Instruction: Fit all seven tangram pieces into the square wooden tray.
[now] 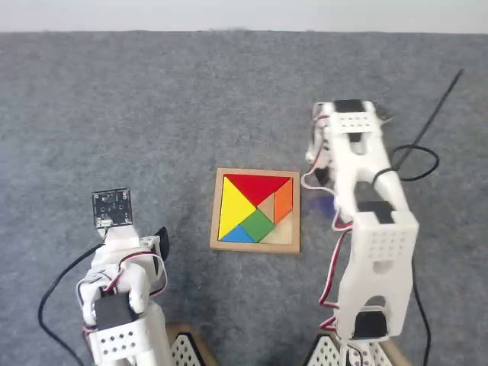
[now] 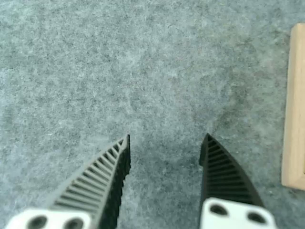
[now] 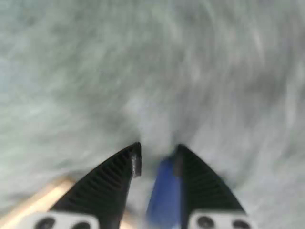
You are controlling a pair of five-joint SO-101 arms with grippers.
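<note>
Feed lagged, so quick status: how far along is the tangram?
Five coloured pieces sit in the tray. The right hand holds nothing; a blue piece lies beside the tray. Bare wood at the tray's corner nearest that arm is left to fill. The left hand is open, empty.

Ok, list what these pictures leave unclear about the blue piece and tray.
Blue piece: blurred in the right wrist view and cut off by the picture's edge; shape unclear.
Same piece, high view: the right arm covers nearly all of it.
Wooden tray: cut off by the left wrist view's edge; its inside lies out of frame.
</note>
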